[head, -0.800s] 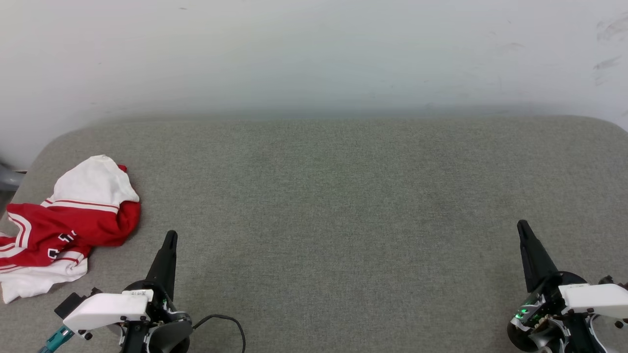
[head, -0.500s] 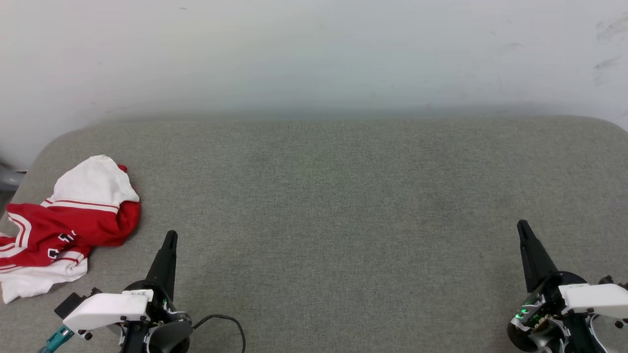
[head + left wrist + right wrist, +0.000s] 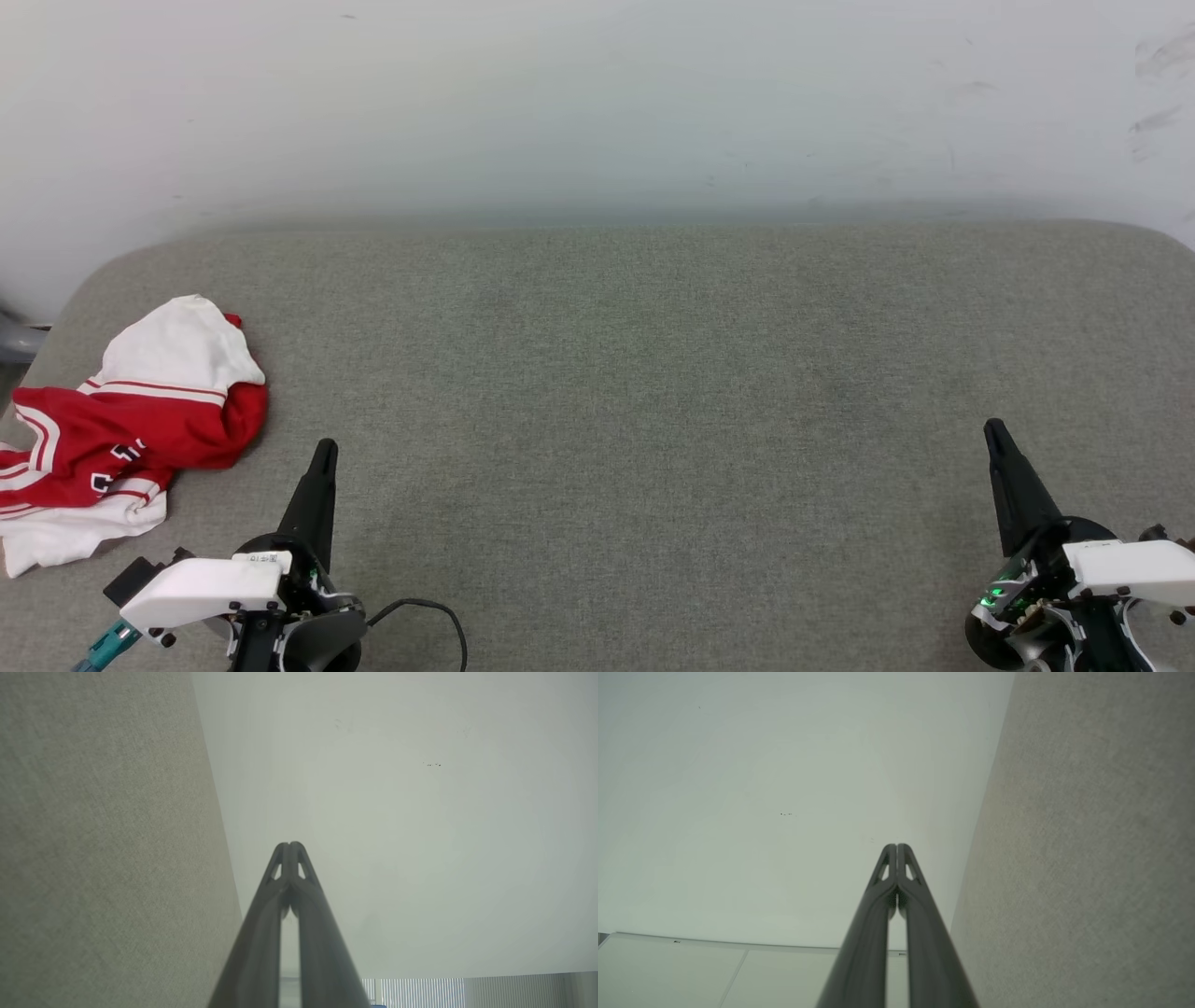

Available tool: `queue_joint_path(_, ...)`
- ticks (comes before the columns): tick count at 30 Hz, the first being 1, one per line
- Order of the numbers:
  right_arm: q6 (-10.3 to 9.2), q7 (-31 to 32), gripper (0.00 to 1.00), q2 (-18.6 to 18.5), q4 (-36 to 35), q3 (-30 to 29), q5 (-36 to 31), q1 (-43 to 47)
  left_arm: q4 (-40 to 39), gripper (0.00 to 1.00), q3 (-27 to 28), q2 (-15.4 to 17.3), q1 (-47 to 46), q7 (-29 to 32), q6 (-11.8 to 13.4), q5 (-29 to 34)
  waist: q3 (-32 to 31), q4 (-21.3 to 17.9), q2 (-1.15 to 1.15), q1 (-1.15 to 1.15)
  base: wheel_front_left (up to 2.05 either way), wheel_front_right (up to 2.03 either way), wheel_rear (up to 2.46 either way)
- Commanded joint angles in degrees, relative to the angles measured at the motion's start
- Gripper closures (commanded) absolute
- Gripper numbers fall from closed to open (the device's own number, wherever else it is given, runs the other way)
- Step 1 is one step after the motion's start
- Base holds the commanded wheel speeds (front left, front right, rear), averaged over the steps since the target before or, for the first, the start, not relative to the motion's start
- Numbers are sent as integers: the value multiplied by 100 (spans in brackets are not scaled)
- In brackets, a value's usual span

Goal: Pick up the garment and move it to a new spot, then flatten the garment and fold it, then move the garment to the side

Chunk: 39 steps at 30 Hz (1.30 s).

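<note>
Across the top of the head view, pale wall [image 3: 597, 103], faintly scuffed toward the upper right corner. Below it, spanning the frame from edge to edge, grey fabric-covered bench [image 3: 635, 392] with rounded far corners.

At the left edge, a little below mid-height, the garment [image 3: 131, 420]: crumpled in a heap on the bench, white sleeve uppermost. Beneath that, red body with red-and-white striped trim and scraps of black, white-outlined lettering between the folds. Another white part trailing toward the lower left. Not flattened, not folded, touched by neither claw.

At the lower left, left claw [image 3: 324, 450]: long dark fingers pressed together into one point, aimed up the frame, just right of the garment and apart from it, grasping nothing. At the lower right, right claw [image 3: 993, 429]: likewise clenched to a single tip, empty, well apart from the garment with the width of the bench between.

In the left wrist view, two fingers [image 3: 261, 933] meeting at the tips against the pale wall, bench fabric down the left side of the frame. Much the same in the right wrist view: fingers [image 3: 924, 933] closed tip to tip, bench fabric down the right side.

Behind the left claw, white wrist housing [image 3: 201, 590]. Smaller still:
- Black cable [image 3: 439, 611] looping along the bottom edge, right of that housing.
- Teal connector [image 3: 103, 644] in the lower left corner.
- Green lights [image 3: 997, 593] glowing at the base of the right claw.
</note>
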Motion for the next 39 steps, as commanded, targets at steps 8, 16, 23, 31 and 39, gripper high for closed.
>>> queue_joint_path(8, 1, -3, 0, 0, 17, 1, -1, 9, 17, 0, -4, 0, 5, -3, 0, 1, 0, 0, 0, 0, 0, 0, 0)
queue_joint_path(16, 0, -157, 0, 5, 89, 5, -175, 192, 61, 0, -22, -13, 160, -158, 1, 152, 3, 0, 0, 0, 0, 0, 0)
queue_joint_path(23, 0, -354, 0, 5, -131, -62, -918, 244, -146, 0, 54, -12, 165, -355, 82, 837, 7, 1, 0, 0, 0, 0, 0)
queue_joint_path(31, 0, -562, 0, 6, -471, -64, -1955, 295, -509, 0, -58, -10, 205, -562, 380, 1911, 9, 7, 0, 0, 0, 0, 0)
queue_joint_path(39, 0, -729, 0, 6, -755, 58, -2977, 369, -703, 0, -207, -9, 262, -729, 619, 2810, 5, 12, 0, 0, 0, 0, 0)
